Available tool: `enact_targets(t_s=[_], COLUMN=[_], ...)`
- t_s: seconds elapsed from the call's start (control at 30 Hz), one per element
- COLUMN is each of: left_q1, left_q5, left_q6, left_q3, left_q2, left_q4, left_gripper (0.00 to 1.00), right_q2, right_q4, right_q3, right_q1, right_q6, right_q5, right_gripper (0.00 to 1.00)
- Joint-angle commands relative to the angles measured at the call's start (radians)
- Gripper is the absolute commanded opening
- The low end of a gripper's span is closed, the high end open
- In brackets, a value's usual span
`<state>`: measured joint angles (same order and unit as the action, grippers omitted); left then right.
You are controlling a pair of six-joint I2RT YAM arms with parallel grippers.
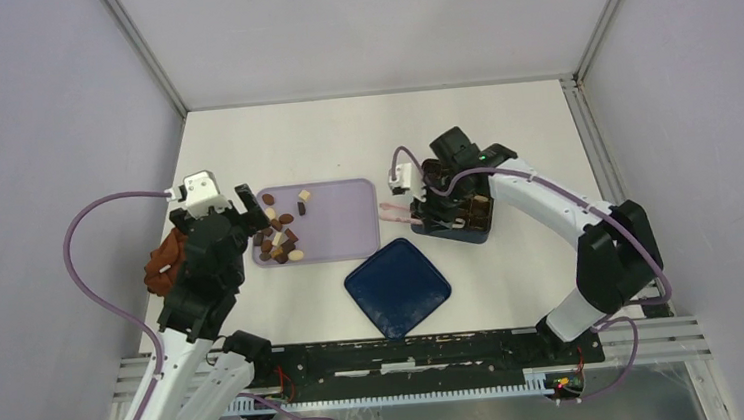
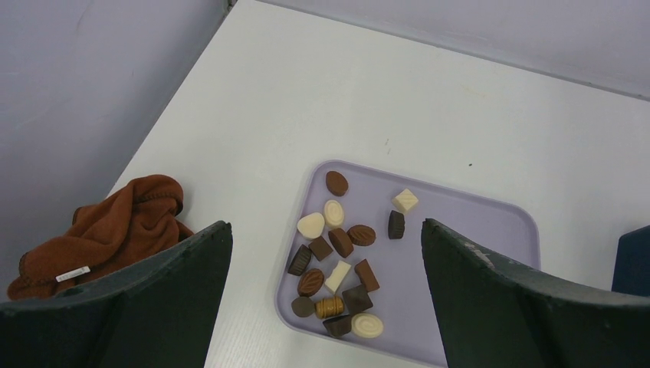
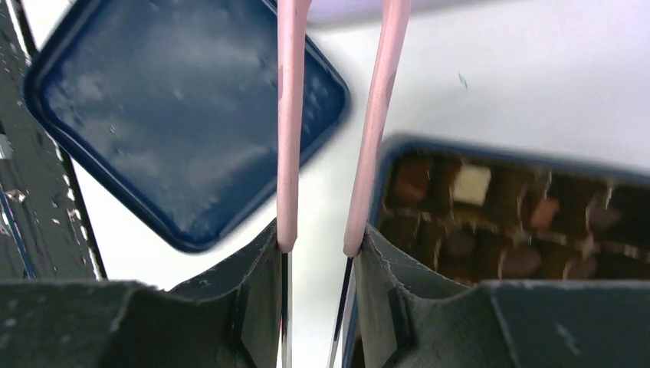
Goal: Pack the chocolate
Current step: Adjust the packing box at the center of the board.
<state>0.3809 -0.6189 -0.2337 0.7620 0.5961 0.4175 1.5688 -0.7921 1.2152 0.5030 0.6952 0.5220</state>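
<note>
The chocolate (image 2: 337,268) lies just ahead of left end effector (image 2: 323,228), jaws apart; right end effector (image 3: 318,245), farther off, clamps tongs (image 3: 287,115).

A white bench (image 1: 363,140) is boxed in by plain, pale lavender-grey walls (image 1: 373,19), with slim metal posts (image 1: 142,48) at both far corners, evenly lit.
</note>
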Motion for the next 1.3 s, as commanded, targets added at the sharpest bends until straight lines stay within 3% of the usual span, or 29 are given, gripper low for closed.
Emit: enact_targets(t_s=[0.0,0.27,0.67,0.97,1.17,1.27], left_q1=[-0.006,-0.005,-0.006,-0.006,-0.006,-0.007], left_q5=[-0.02,-0.024,-0.03,0.093,0.44,0.699], left_q6=[0.029,0.028,0.032,0.007,-0.221,-0.38], left_q3=[-0.004,-0.009,-0.013,-0.003,0.041,-0.024], left_q2=[-0.025,-0.036,-0.047,-0.023,0.012,0.063], left_q4=[-0.037,-0.042,-0.046,-0.059,-0.051,-0.182], left_gripper=[0.97,0.97,0.97,0.96,0.96,0.96], right_q2=[0.051,0.249,0.5,0.229,-0.031,-0.115], right_q4=[0.088,0.089,0.06,0.083,0.155,0.18], right_q3=[0.089,0.27,0.543,0.402,0.164,0.098], right_q1=[0.124,0.29,0.387,0.299,0.082,-0.046], right_q6=[-0.069,-0.112,-0.162,-0.16,-0.16,-0.167], right_q5=[-0.016,-0.134,-0.19,-0.102,0.004,0.078], right_gripper=[0.4,0.4,0.4,0.39,0.39,0.4])
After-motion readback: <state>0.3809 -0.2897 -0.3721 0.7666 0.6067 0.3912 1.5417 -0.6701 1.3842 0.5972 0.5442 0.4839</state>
